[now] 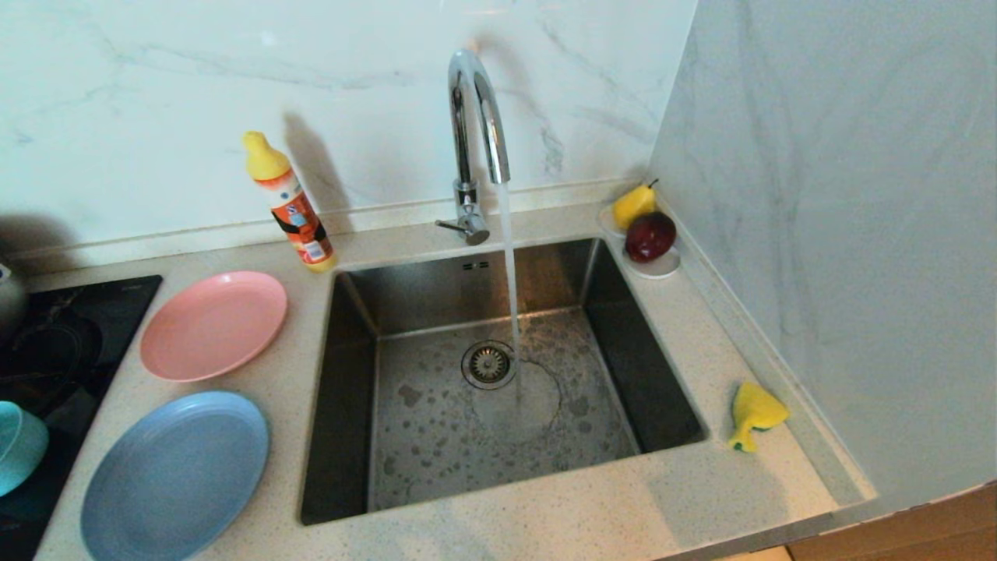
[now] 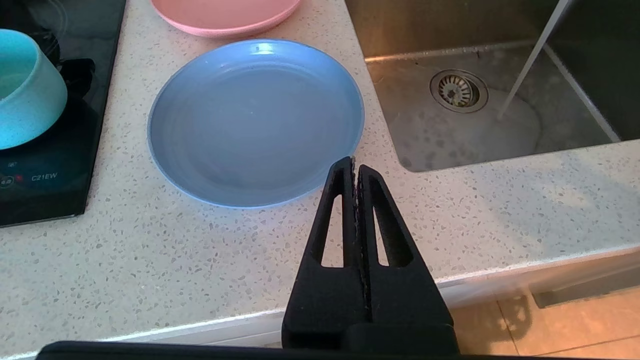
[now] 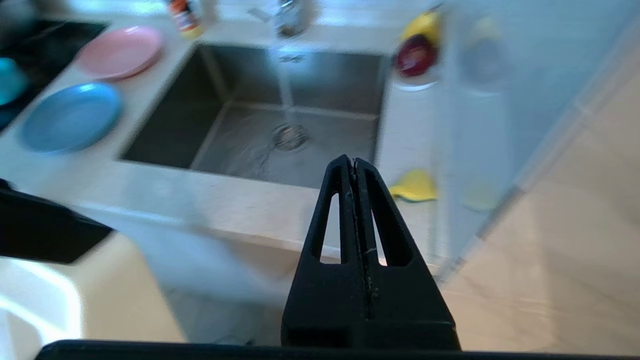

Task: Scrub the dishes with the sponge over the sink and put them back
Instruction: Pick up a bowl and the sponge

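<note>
Looking down from the head, you see the sink set in the speckled counter, with water running from the tap onto the basin floor beside the drain. Your dishes sit left of the sink: the pink plate farther back, the blue plate nearer you, and the teal bowl on the black hob at the far left. Your sponge lies crumpled on the counter right of the sink, near the side wall. An orange bottle stands behind the pink plate; a pear and a dark red fruit rest on a saucer in the back right corner.

Your left gripper hangs over the counter's front edge beside the blue plate, fingers pressed together, holding nothing. Your right gripper is off the counter's front edge, pointing towards the sink and sponge, fingers likewise closed and empty.
</note>
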Motion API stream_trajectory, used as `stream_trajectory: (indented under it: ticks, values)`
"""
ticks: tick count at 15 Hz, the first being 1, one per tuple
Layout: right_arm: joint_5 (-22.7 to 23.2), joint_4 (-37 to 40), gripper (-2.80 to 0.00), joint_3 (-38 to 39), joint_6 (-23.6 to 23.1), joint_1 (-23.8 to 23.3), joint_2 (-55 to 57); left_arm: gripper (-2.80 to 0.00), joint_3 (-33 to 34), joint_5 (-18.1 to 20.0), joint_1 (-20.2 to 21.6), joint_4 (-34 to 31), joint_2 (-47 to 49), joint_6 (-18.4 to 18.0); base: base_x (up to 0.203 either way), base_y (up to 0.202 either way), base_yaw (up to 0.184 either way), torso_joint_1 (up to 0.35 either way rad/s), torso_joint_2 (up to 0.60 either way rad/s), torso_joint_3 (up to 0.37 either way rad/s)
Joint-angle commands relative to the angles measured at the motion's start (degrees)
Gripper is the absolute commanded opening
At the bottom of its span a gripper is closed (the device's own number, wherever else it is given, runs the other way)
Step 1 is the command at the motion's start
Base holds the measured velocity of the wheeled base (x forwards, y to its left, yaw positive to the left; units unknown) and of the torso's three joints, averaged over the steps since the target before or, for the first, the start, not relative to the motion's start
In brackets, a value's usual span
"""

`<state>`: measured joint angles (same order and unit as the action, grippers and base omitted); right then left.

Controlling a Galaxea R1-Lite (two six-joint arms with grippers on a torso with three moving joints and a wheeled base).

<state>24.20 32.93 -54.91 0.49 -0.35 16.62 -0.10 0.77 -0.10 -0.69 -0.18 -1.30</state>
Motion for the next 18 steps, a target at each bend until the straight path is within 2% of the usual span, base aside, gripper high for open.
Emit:
stream_trajectory:
  ticks: [1, 5, 8, 15, 18]
  values:
    - [3.2, 0.2, -2.8, -3.9, 0.0, -0.3, 11.8, -2.8, 0.0, 0.0, 0.0, 0.0, 0.2, 0.0, 0.0, 0.0, 0.0, 0.0, 0.0, 0.0]
    - [8.8, 0.5, -2.8, -10.7, 0.0, -0.7, 24.6, -2.8, 0.0, 0.0, 0.0, 0.0, 0.2, 0.0, 0.0, 0.0, 0.0, 0.0, 0.0, 0.0]
    - [9.7, 0.9, -2.8, -14.3, 0.0, -0.1, 32.4, -2.8, 0.0, 0.0, 0.0, 0.0, 0.2, 0.0, 0.0, 0.0, 0.0, 0.0, 0.0, 0.0]
    - [9.3, 1.0, -2.8, -15.1, 0.3, 12.5, 40.0, -2.8, 0.0, 0.0, 0.0, 0.0, 0.2, 0.0, 0.0, 0.0, 0.0, 0.0, 0.0, 0.0]
    - [6.9, 1.0, -2.8, -14.7, 0.4, 13.4, 44.0, -2.8, 0.0, 0.0, 0.0, 0.0, 0.2, 0.0, 0.0, 0.0, 0.0, 0.0, 0.0, 0.0]
